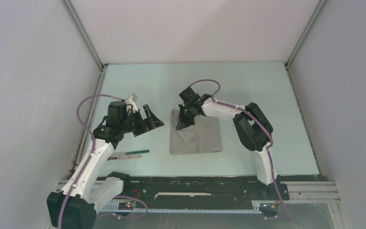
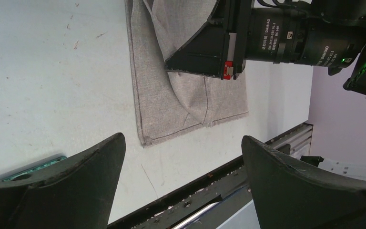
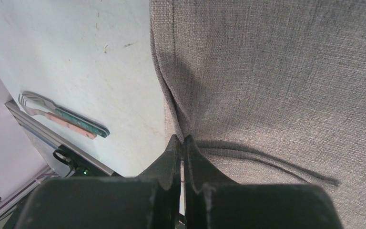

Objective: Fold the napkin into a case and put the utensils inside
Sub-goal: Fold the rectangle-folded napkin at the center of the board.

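Observation:
The light grey napkin (image 1: 199,137) lies partly folded mid-table, with a flap lifted at its left edge. My right gripper (image 1: 180,125) is shut on that edge, and the cloth (image 3: 276,86) runs up into its closed tips (image 3: 181,140). My left gripper (image 1: 154,119) hovers open and holds nothing, just left of the napkin (image 2: 181,100); its wide-apart fingers (image 2: 93,164) frame bare table. The utensils (image 1: 129,154) lie together on the table near the left arm. In the right wrist view they are a silver fork (image 3: 32,102) and a green-handled piece (image 3: 82,123).
A black rail (image 1: 195,183) with the arm bases runs along the near edge. White walls close in the pale table (image 1: 257,90) on three sides. A pinkish handle (image 3: 70,125) lies against the green one.

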{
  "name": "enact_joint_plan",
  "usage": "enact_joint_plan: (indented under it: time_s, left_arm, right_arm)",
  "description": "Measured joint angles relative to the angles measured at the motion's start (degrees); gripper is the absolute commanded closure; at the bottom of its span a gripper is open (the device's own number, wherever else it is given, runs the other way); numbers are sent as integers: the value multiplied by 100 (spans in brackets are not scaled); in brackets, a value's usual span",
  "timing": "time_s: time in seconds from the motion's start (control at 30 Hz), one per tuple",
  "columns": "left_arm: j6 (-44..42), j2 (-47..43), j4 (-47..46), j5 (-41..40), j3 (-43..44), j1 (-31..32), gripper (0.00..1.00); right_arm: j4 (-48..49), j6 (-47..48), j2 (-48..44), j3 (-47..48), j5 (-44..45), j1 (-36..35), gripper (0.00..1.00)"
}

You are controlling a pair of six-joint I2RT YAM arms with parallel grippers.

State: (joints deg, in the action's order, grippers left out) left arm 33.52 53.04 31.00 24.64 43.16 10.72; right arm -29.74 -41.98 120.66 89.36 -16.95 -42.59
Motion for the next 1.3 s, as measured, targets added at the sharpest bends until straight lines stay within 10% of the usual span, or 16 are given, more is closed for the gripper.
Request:
enact_joint_plan:
  time_s: [1.3]
  left_arm:
    - [-15,-114,26,9,0,-26,0]
  right_arm:
    - [57,-129,0,-37,352,-11,100]
